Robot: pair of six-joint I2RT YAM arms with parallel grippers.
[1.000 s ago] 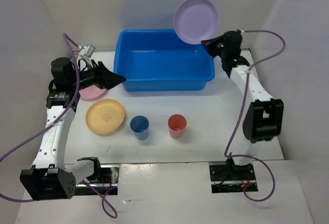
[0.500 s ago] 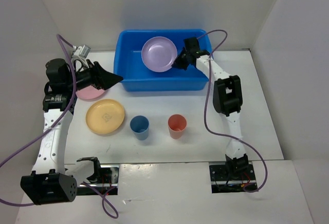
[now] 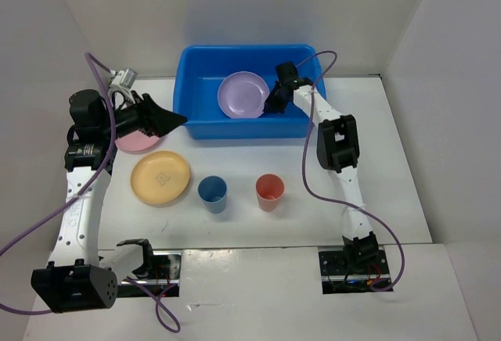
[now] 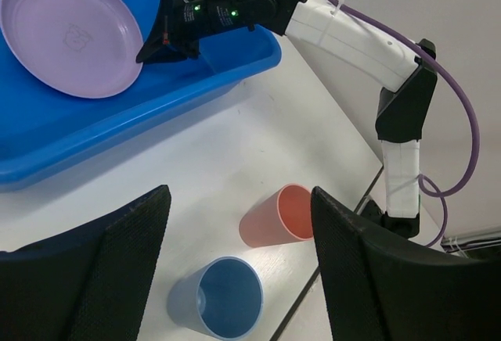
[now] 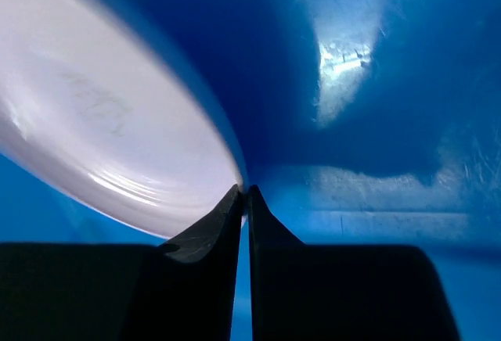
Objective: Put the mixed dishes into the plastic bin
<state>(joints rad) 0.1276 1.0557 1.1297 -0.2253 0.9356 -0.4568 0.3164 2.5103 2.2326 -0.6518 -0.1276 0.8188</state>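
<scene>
Right end effector (image 5: 243,191) pinches the round lilac plastic plate (image 3: 243,95), emblem (image 4: 76,37) unreadable, in the upper-centre blue plastic bin (image 3: 205,128); left end effector (image 4: 239,194) spread.

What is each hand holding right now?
Left hand: open, empty.
Right hand: closed on the rim of the lilac plate, down inside the blue bin.

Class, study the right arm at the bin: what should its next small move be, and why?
Probably the right gripper should part its jaws and let go: the lilac plate lies low inside the bin, its rim at their nearly closed tips.
</scene>
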